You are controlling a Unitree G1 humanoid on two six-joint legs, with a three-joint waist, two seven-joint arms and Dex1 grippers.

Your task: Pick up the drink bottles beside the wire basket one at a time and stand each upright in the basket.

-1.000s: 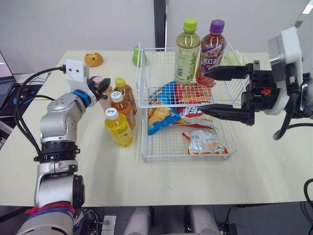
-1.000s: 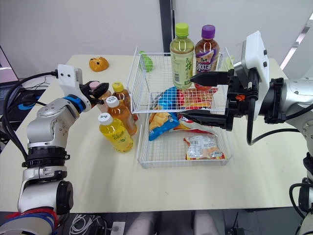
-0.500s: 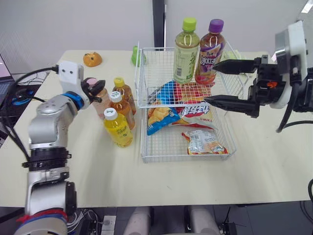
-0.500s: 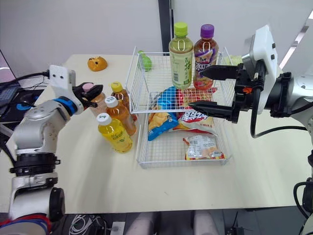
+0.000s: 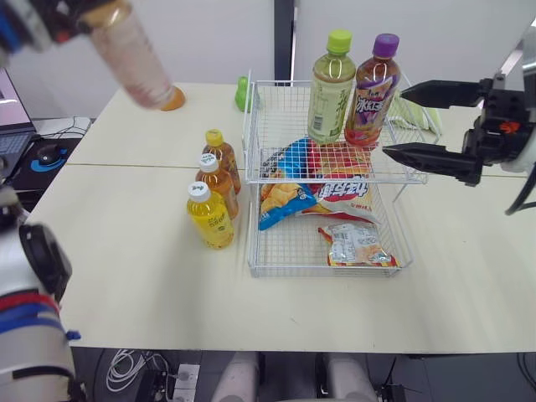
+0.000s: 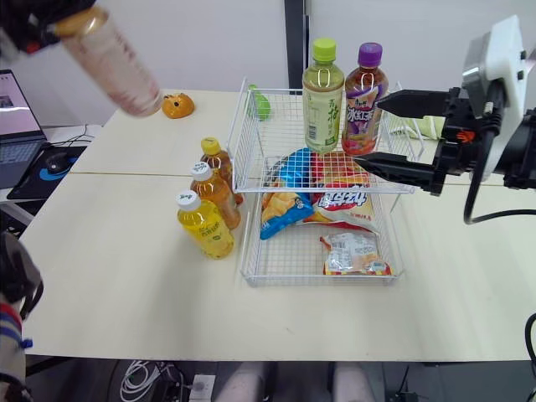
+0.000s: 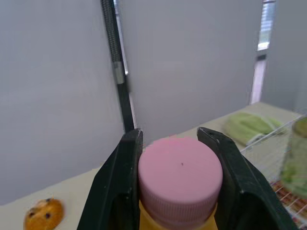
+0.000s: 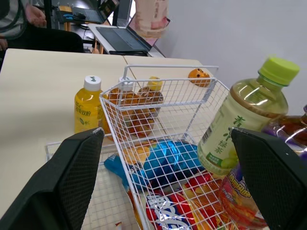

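A wide cream table [image 5: 126, 251] with a thin seam running across its top stands before a plain pale grey wall [image 5: 209, 42], which a dark vertical strip [image 5: 285, 38] splits in two. Off the table's left end, an open laptop [image 6: 15, 100] and a mouse [image 6: 55, 157] sit on a lower desk. White cables [image 5: 126, 364] lie on the floor below, and the left wrist view catches a bright window [image 7: 265, 24] with blinds.

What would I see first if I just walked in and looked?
A pink-capped bottle tilted high in the air at the far left, pinched at its cap by the left gripper. Next, the wire basket mid-table, with a green-capped bottle and a purple-capped bottle standing on its upper shelf and snack bags below.
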